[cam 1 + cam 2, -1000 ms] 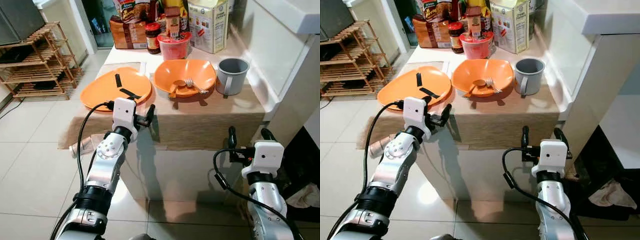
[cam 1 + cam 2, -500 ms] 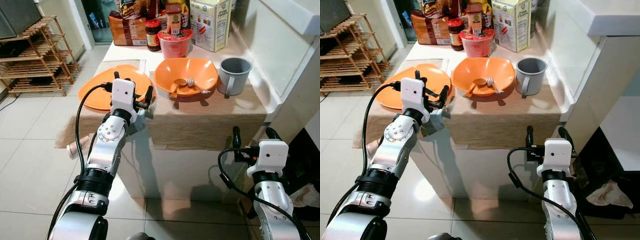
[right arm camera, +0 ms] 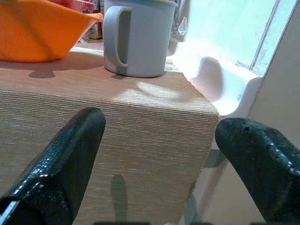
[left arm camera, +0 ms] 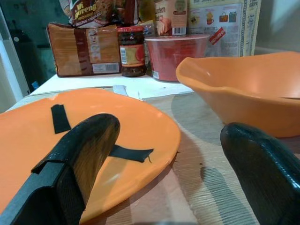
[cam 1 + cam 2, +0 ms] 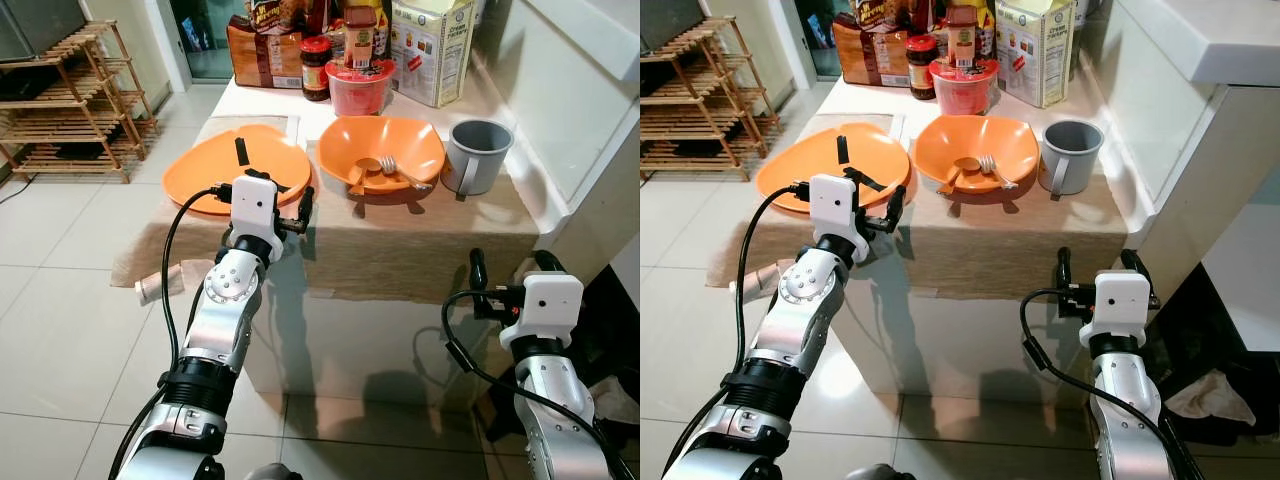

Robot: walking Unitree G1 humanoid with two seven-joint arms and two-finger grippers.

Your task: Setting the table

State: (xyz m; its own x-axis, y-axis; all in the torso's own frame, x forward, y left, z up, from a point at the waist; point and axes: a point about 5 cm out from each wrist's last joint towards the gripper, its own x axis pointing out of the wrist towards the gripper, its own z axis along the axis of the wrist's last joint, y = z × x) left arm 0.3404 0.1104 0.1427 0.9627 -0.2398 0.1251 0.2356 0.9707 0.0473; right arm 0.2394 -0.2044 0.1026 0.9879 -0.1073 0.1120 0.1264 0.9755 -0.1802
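**Left end effector lines up on the orange plate**

The left end effector [image 5: 285,205] is raised to the front edge of the counter [image 5: 420,250], its two black fingers spread wide and empty, pointing at the near rim of the orange plate [image 5: 215,165]. The plate lies flat on the beige cloth [image 5: 400,235] at the counter's left end, with two strips of black tape [image 4: 126,153] on its face. Just to its right stands the orange bowl [image 5: 400,150], with a spoon [image 5: 362,168] and a fork [image 5: 400,175] inside, and beyond that the grey mug [image 5: 482,155]. Jars, a red tub and boxes stand along the back.

The right end effector [image 5: 505,275] hangs lower, in front of the counter's cloth-draped face below the mug, fingers also wide apart and holding nothing.

The step in hand looks like taking the plate by its rim. To do it well, one finger should slide under the lip and the other over it, which calls for coming in nearly level with the cloth. The rim is thin and the plate likely slick, so a deep bite is safer. Beware snagging the cloth, which could drag the bowl and mug.
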